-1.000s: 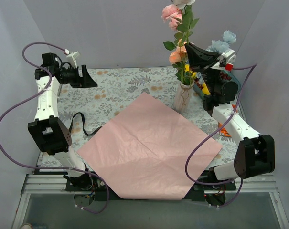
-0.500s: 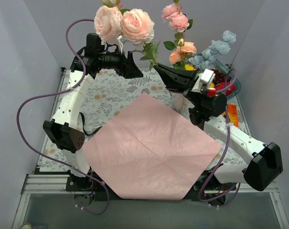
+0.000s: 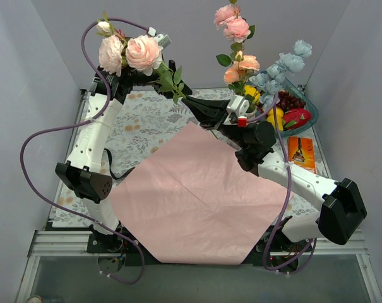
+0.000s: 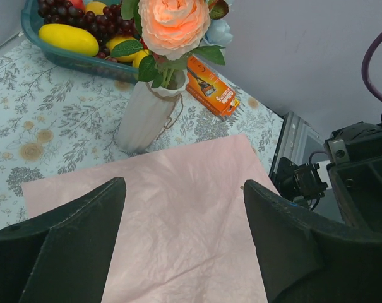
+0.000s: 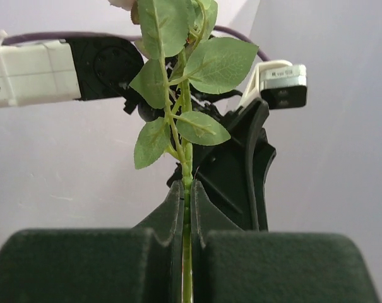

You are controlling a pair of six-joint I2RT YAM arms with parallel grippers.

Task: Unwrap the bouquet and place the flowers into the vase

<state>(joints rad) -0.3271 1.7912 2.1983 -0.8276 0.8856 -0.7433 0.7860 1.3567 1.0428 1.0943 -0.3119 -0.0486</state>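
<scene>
Matt creased wrapping paper (image 4: 184, 208) beneath matt black left fingers (image 4: 77, 246), smooth white ceramic vase (image 4: 143, 113) beyond them, plastic-looking flower stem (image 5: 185, 165) between right fingers (image 5: 173, 211)

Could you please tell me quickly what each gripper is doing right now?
Left gripper: open, holding nothing.
Right gripper: shut on the pink rose stem.

place: lab test cell | signs: plain grey walls (image 3: 178, 44) — aluminium base frame (image 3: 64, 242), cabled white robot arm (image 3: 93, 136)
</scene>
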